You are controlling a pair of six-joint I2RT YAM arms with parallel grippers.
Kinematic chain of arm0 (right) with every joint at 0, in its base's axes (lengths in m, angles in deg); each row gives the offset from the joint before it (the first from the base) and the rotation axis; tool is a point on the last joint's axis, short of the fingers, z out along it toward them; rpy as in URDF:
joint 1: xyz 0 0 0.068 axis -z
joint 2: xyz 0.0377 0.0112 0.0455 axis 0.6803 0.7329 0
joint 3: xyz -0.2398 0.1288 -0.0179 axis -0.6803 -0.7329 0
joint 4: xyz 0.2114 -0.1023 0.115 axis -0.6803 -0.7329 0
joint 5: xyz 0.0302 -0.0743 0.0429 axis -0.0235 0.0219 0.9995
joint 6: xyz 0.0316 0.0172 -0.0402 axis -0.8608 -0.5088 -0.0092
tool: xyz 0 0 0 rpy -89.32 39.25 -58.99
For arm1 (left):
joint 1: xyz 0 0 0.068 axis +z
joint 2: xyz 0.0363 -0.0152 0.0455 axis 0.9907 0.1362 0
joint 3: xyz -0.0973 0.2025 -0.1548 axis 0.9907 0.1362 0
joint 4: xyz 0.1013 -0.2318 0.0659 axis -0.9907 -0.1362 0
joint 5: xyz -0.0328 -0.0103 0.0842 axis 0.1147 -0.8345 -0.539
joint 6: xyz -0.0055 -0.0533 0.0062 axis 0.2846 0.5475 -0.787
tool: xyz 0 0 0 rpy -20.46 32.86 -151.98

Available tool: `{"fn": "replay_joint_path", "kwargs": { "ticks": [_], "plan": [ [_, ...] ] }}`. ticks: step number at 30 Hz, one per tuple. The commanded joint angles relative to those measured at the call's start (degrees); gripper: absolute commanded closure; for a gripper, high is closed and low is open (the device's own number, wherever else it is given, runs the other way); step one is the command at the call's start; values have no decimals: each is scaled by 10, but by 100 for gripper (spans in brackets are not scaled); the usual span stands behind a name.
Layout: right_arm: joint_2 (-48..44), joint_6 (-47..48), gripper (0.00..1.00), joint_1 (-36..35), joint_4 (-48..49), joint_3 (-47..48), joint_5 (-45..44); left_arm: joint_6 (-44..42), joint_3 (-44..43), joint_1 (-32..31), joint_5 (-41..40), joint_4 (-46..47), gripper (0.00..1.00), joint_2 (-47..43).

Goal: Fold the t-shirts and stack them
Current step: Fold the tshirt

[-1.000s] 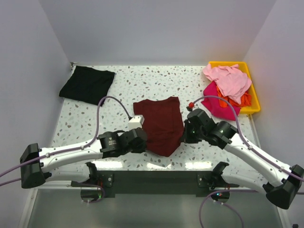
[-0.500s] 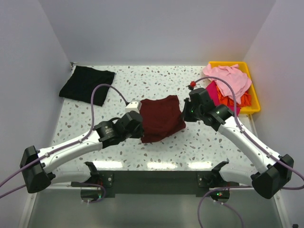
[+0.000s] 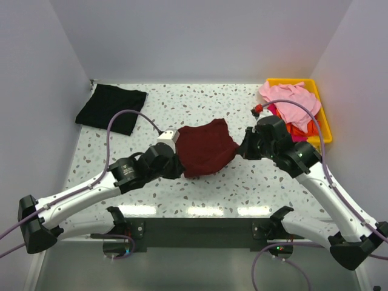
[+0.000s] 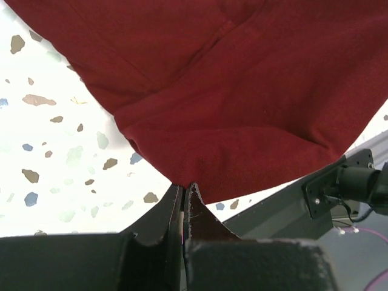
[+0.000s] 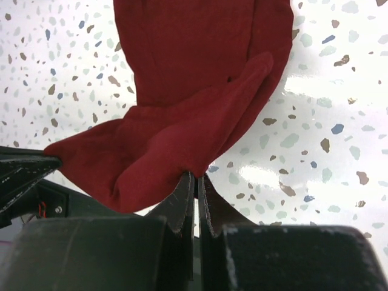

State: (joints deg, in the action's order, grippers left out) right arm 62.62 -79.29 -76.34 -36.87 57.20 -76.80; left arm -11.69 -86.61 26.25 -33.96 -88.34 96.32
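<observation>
The dark maroon t-shirt (image 3: pixel 205 147) lies folded over on itself at the table's middle, its near edge lifted. My left gripper (image 3: pixel 176 163) is shut on its near left corner (image 4: pixel 183 185). My right gripper (image 3: pixel 242 148) is shut on its right corner (image 5: pixel 197 174). The cloth hangs and bunches between the two grips (image 5: pixel 182 115). A folded black t-shirt (image 3: pixel 111 107) lies at the far left. A light pink t-shirt (image 3: pixel 291 100), an orange one (image 3: pixel 297 128) and a magenta one (image 3: pixel 274 110) are piled in the bin at the far right.
The yellow plastic bin (image 3: pixel 323 118) stands at the far right edge of the speckled table (image 3: pixel 194 103). White walls close in the back and both sides. My right arm's wrist partly covers the bin's near end.
Both grippers have carried the maroon shirt's near edge away from me, folding it over. The hanging lower half is gone from the table's near part; the right arm has swung toward the bin.
</observation>
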Motion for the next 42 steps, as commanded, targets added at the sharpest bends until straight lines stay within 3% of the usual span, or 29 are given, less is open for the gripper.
{"fn": "replay_joint_path", "kwargs": {
  "ticks": [1,9,14,31,42],
  "plan": [
    [-36,-5,100,0,-37,14,13,1,11,-8,17,-1,100,-34],
    [-81,-27,100,1,-59,3,20,66,10,-91,-11,-1,100,-29],
    [-60,-15,100,0,-40,29,4,70,6,-89,-43,0,100,-22],
    [114,51,100,16,48,85,-68,-69,-43,77,67,108,100,103],
    [230,90,100,93,117,109,-10,-124,-65,171,142,161,100,203]
  ]
}}
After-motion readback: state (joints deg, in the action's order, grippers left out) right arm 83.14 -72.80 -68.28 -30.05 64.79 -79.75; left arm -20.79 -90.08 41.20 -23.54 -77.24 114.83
